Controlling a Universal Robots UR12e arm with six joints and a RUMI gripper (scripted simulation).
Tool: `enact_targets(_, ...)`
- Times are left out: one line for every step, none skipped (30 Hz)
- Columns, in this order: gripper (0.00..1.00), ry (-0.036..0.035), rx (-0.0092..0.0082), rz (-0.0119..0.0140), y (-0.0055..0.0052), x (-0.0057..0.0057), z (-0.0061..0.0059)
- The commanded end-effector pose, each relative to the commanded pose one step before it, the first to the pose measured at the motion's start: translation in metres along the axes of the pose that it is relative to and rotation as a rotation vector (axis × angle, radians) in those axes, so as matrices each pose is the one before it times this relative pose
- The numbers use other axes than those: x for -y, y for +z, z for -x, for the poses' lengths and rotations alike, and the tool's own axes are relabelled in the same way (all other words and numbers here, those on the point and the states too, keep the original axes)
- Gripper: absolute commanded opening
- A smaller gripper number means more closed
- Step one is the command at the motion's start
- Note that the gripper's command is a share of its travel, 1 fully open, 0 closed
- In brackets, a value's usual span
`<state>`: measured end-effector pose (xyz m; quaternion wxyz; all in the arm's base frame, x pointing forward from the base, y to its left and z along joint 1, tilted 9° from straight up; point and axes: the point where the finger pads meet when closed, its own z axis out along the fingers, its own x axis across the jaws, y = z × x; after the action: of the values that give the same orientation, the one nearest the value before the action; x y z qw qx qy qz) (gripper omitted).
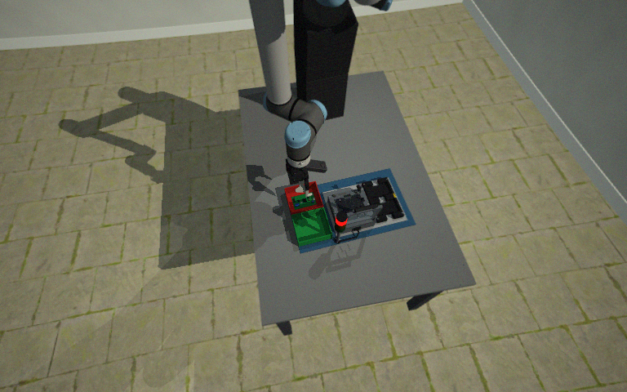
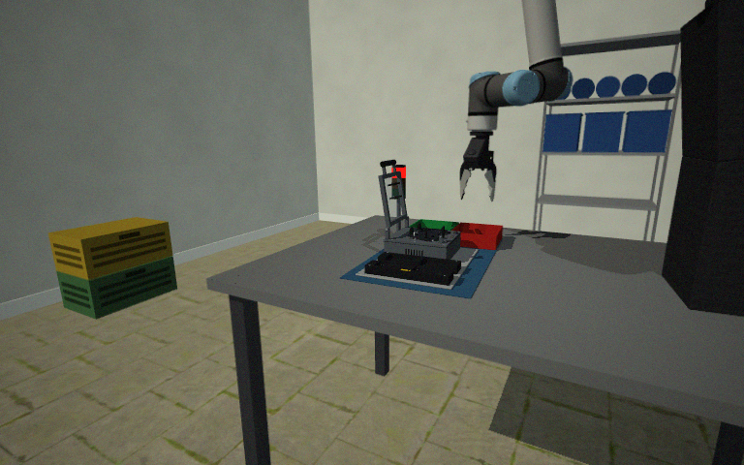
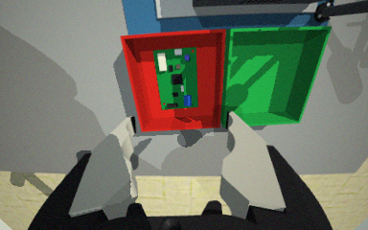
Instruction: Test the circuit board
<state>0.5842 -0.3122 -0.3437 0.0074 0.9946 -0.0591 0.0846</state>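
Note:
The green circuit board (image 3: 175, 78) (image 1: 304, 199) lies flat, component side up, on the floor of the red bin (image 3: 211, 77) (image 1: 291, 203) (image 2: 482, 235). My gripper (image 3: 180, 115) (image 2: 477, 192) (image 1: 302, 188) is open and empty. It hangs high above the red bin, well clear of the board. The tester (image 1: 352, 203) (image 2: 423, 241) stands to the right of the bins with its lid (image 2: 390, 197) raised upright. The signal light (image 1: 340, 222) (image 2: 399, 171) glows red.
The green bin (image 3: 278, 72) (image 1: 312, 227) (image 2: 433, 224) stands empty beside the red one. A black tray (image 1: 384, 198) (image 2: 411, 268) lies on the blue mat (image 1: 406, 217) (image 2: 472, 282). The robot's black base (image 2: 704, 164) stands at the table's back. A shelf (image 2: 604, 147) and crates (image 2: 112, 265) stand off the table.

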Motion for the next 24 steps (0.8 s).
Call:
enact_targets(0.59, 0.00120, 0.00919, -0.00954, -0.00913, 0.00411, 0.00610)
enact_targets(0.59, -0.00012, 0.00001, -0.00003, -0.00045, 0.00016, -0.00006)
enact_targets(0.59, -0.00010, 0.00001, -0.00003, -0.00017, 0.00015, -0.00006)
enact_targets(0.59, -0.00008, 0.00001, -0.00003, -0.00002, 0.00013, -0.00005)
enact_targets(1.00, -0.00004, 0.00001, -0.00002, 0.00001, 0.00009, -0.00004)
enact_targets(1.00, 0.00001, 0.00000, -0.00001, 0.00000, 0.00004, -0.00002)
enact_targets(1.00, 0.00005, 0.00003, -0.00002, 0.00027, -0.00009, -0.00007)
enact_targets(1.00, 0.00003, -0.00003, 0.00004, 0.00044, -0.00023, -0.00019)
enact_targets(1.00, 0.00001, -0.00005, 0.00004, 0.00029, -0.00014, -0.00011)
enact_targets(1.00, 0.00000, -0.00008, 0.00007, 0.00014, -0.00006, -0.00005)
enact_targets(1.00, 0.00000, -0.00006, 0.00005, 0.00002, -0.00001, -0.00001)
enact_targets(1.00, 0.00000, 0.00000, 0.00000, 0.00000, 0.00000, 0.00000)
enact_targets(1.00, 0.00000, 0.00000, 0.00000, 0.00000, 0.00000, 0.00000)
enact_targets(1.00, -0.00002, -0.00016, 0.00014, -0.00002, -0.00004, -0.00005)
enact_targets(1.00, 0.00000, -0.00002, 0.00001, 0.00000, 0.00000, -0.00001)
enact_targets(1.00, 0.00000, -0.00001, 0.00001, 0.00000, 0.00000, 0.00000)
enact_targets(1.00, 0.00000, 0.00000, 0.00000, 0.00000, 0.00000, 0.00000)
enact_targets(1.00, 0.00000, 0.00000, 0.00000, 0.00000, 0.00000, 0.00000)
enact_targets(1.00, 0.00000, 0.00000, 0.00000, 0.00000, 0.00000, 0.00000)
enact_targets(1.00, 0.00000, 0.00000, 0.00000, 0.00000, 0.00000, 0.00000)
enact_targets(1.00, 0.00000, 0.00000, 0.00000, 0.00000, 0.00000, 0.00000)
enact_targets(1.00, 0.00000, 0.00000, 0.00000, 0.00000, 0.00000, 0.00000)
enact_targets(1.00, 0.00000, 0.00000, 0.00000, 0.00000, 0.00000, 0.00000)
enact_targets(1.00, 0.00000, 0.00000, 0.00000, 0.00000, 0.00000, 0.00000)
